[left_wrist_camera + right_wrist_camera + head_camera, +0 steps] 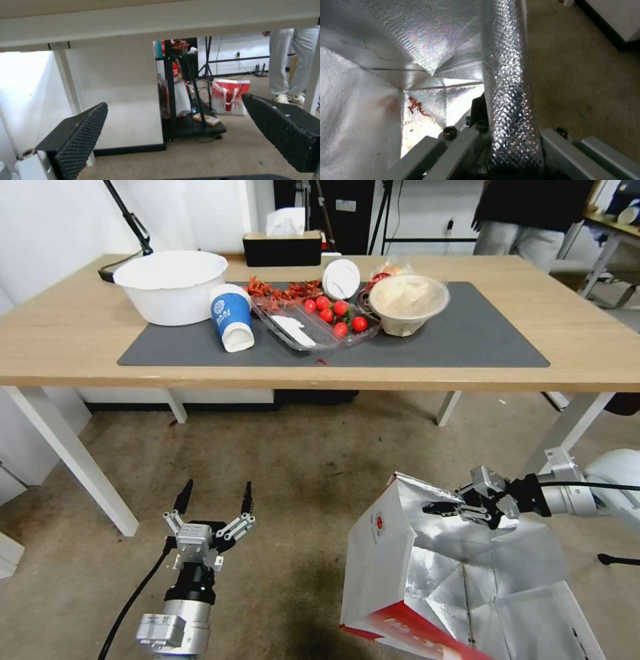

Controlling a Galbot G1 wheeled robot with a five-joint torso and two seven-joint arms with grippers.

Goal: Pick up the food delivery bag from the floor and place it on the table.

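Near right, your right gripper (445,507) has its jaws clenched on the food delivery bag (427,573) rim, tilted above the floor (300,473); the surface (587,347) placement remains. Left gripper (215,501) hangs released.

free: right end of tabletop (573,347), bare wood beside mat (493,340) | blocked: mat middle – bowls (172,287), cup (232,317), tray (313,327) | carpet (300,473) open

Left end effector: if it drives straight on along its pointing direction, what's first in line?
Likely open space under the table. The left end effector, open, aims beneath it, roughly toward a black wheeled rack and white panel farther back; depth is unclear.
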